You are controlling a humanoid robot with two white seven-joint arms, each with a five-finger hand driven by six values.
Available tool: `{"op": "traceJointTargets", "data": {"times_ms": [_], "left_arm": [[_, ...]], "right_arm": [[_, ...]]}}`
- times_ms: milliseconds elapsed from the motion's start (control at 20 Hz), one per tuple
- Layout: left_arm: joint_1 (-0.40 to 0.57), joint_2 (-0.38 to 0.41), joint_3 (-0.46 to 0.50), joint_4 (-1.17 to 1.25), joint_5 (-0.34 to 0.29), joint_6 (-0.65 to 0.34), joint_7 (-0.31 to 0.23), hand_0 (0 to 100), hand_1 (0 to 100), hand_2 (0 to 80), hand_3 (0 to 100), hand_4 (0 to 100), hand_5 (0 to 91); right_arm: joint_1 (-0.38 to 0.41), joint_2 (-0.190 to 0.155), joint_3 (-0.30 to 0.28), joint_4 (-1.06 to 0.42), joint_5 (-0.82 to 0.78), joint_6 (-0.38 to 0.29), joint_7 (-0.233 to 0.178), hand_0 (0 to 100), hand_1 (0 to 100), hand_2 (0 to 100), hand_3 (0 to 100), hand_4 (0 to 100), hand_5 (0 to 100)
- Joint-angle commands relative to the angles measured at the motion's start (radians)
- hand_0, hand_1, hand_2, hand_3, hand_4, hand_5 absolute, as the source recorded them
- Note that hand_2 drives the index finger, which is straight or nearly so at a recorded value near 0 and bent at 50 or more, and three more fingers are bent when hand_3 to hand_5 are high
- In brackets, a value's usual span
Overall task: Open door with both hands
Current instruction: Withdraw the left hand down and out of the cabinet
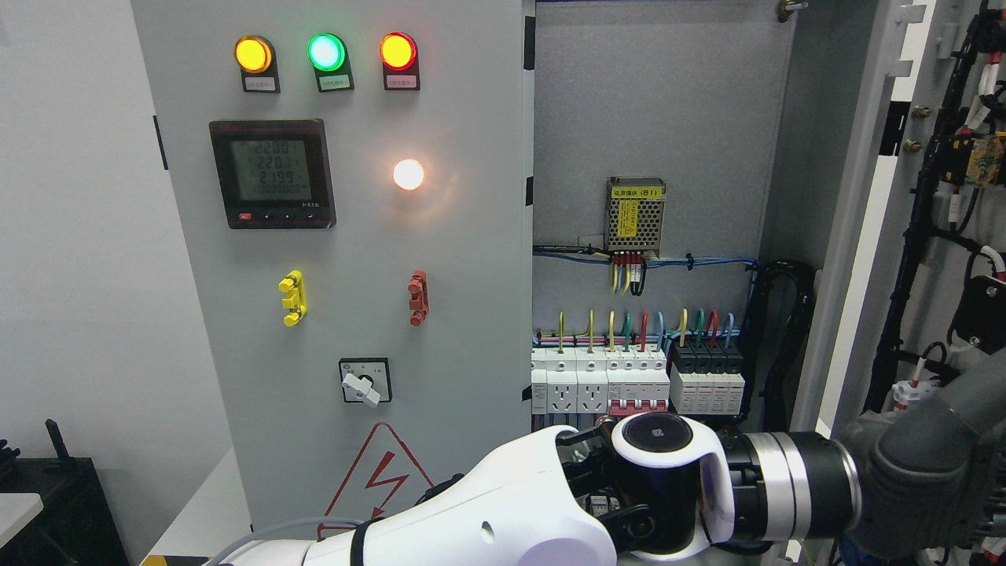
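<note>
The grey cabinet's left door (pixel 354 251) is closed and carries four lamps, a meter (pixel 272 174) and a rotary switch (pixel 364 382). The right door (pixel 939 259) stands swung out to the right, its cabled inner side showing. Between them the cabinet interior (pixel 660 118) is exposed, with a row of breakers (pixel 629 385). My white left arm (pixel 487 519) rises from the lower left and reaches across the opening to the right door; its dark grey hand shows at the right edge. My right hand (pixel 668 472) is not in view.
A small power supply (pixel 636 214) and coloured wires sit inside the cabinet. Yellow (pixel 291 298) and red (pixel 417 298) handles and a warning triangle (pixel 377 479) mark the left door. A dark object (pixel 55 487) stands at the lower left by the white wall.
</note>
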Motion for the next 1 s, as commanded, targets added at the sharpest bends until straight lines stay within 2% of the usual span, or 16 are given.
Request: {"op": "traceJointTargets", "data": {"times_ms": [0, 150, 351, 601, 951], "left_arm": [[0.036, 0.097, 0.113, 0.034, 0.000, 0.025, -0.008, 0, 0, 0.0, 0, 4, 0.0], [0.083, 0.169, 0.114, 0.023, -0.008, 0.025, -0.020, 0, 0, 0.0, 0, 4, 0.0], [0.172, 0.270, 0.114, -0.027, -0.054, 0.025, -0.020, 0, 0, 0.0, 0, 4, 0.0], [0.374, 0.445, 0.117, -0.176, -0.128, 0.025, -0.020, 0, 0, 0.0, 0, 4, 0.0], [0.555, 0.634, 0.153, -0.280, -0.132, 0.025, -0.028, 0, 0, 0.0, 0, 4, 0.0]], "right_arm": [[0.000, 0.000, 0.000, 0.000, 0.000, 0.000, 0.000, 0, 0, 0, 0, 0, 0], [0.000, 0.000, 0.000, 0.000, 0.000, 0.000, 0.000, 0, 0, 0, 0, 0, 0], [0.000, 0.000, 0.000, 0.000, 0.000, 0.000, 0.000, 0, 0, 0, 0, 0, 0], [0.000, 0.000, 0.000, 0.000, 0.000, 0.000, 0.000, 0, 0, 0, 0, 0, 0], [0.000, 0.001, 0.000, 0.000, 0.000, 0.000, 0.000, 0, 0, 0, 0, 0, 0]]}}
